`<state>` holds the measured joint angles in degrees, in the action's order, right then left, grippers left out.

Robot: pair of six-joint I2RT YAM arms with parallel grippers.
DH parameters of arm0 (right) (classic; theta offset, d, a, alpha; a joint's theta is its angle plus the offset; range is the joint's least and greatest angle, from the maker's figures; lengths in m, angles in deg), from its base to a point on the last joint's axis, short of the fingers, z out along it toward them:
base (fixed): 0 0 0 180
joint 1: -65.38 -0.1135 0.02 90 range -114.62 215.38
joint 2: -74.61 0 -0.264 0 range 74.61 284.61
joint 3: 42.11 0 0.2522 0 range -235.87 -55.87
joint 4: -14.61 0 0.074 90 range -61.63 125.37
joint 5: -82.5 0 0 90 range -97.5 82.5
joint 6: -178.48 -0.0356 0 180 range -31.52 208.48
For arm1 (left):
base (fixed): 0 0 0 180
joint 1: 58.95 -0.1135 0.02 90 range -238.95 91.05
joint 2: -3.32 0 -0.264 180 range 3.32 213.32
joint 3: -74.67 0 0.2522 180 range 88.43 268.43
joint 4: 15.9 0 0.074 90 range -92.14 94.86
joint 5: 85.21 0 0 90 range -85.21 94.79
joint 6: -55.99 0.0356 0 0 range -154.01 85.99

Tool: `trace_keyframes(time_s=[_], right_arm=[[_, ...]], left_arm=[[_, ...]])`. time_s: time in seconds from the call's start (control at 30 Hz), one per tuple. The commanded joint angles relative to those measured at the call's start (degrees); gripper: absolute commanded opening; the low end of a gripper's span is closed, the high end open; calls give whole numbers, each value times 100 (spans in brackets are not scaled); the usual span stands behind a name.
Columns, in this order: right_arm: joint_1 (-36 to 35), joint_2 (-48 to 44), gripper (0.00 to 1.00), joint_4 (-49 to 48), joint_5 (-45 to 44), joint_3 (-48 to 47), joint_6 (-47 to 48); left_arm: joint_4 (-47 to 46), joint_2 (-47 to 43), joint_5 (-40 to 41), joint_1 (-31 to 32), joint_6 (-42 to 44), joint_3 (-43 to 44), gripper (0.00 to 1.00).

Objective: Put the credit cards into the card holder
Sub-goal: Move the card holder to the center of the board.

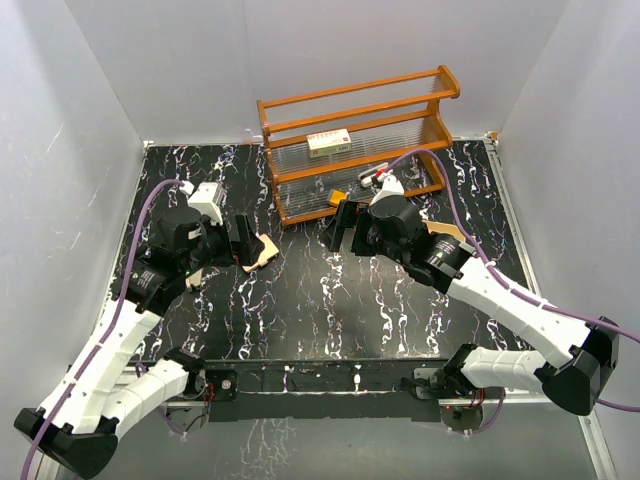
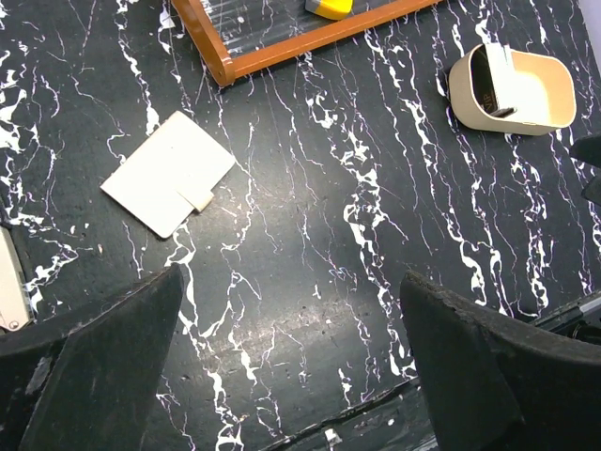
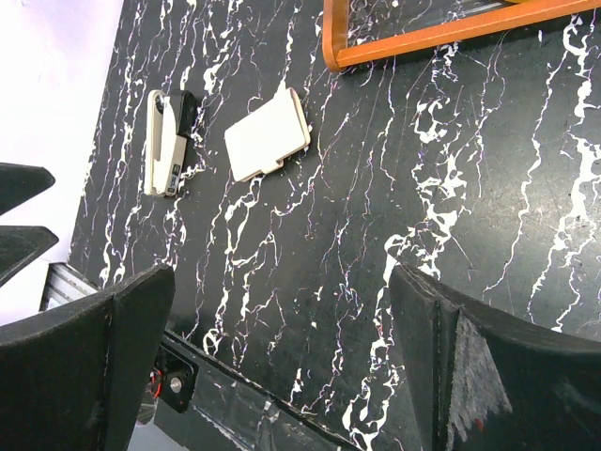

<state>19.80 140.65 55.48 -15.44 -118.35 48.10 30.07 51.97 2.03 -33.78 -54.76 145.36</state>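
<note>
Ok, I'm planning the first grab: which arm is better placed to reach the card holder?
Left. The left pincer, open, sits right beside the closed card holder; the right pincer, also open, hangs farther off by the wooden rack.

White box (image 1: 328,143): red print unreadable

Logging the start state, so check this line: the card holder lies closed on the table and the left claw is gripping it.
Wrong on the grip. The card holder lies closed on the table, but the left claw is open and empty; the left wrist view shows the holder apart from it.
</note>
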Motion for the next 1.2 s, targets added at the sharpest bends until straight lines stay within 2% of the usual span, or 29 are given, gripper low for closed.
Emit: trace_keyframes(time_s=[0.0,0.33,0.5,0.7,1.0,1.17], right_arm=[[32,-208,98,-319,-48,-117,71],[32,-278,98,-308,-94,17,-3],[37,-311,98,-469,43,134,48],[32,-410,98,-769,310,207,182],[32,-585,98,-907,407,366,196],[32,-689,98,-1013,405,505,188]], left_arm=[[-31,-79,248,-38,43,127,99],[92,699,739,-38,148,221,99],[110,1333,686,-38,601,241,91],[80,2472,102,-167,712,666,83],[-495,3869,-351,-1015,931,790,81],[-613,4427,-462,-1085,992,878,81]])
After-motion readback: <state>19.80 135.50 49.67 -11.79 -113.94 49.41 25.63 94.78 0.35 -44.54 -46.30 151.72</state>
